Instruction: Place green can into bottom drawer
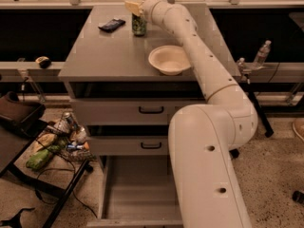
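The green can (138, 26) stands upright near the back of the grey cabinet top (104, 56). My gripper (135, 7) is at the top of the can, reaching in from the right at the end of the long white arm (199, 56); its contact with the can is hidden. The bottom drawer (137, 189) is pulled out at the foot of the cabinet, its flat grey floor bare.
A white bowl (169, 59) sits on the cabinet top, under the arm. A dark flat packet (111, 24) lies left of the can. Two upper drawers with black handles (151, 110) are shut. A cart of clutter (57, 139) stands at left, a water bottle (262, 53) at right.
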Controlling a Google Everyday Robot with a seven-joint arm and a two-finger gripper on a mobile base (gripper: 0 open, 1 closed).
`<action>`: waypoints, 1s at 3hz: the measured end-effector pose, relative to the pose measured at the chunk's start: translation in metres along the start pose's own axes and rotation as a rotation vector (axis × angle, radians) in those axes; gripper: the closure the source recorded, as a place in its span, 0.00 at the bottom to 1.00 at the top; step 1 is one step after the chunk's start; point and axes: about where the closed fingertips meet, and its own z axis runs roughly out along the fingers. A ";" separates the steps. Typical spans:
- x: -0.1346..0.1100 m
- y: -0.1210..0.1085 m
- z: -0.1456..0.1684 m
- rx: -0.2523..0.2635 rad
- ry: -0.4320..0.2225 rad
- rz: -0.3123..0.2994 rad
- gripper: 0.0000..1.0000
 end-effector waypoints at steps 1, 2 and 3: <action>0.000 0.000 0.000 0.000 0.000 0.000 0.80; 0.000 0.000 0.000 0.000 0.000 0.000 1.00; -0.002 0.000 0.000 0.001 -0.001 -0.005 1.00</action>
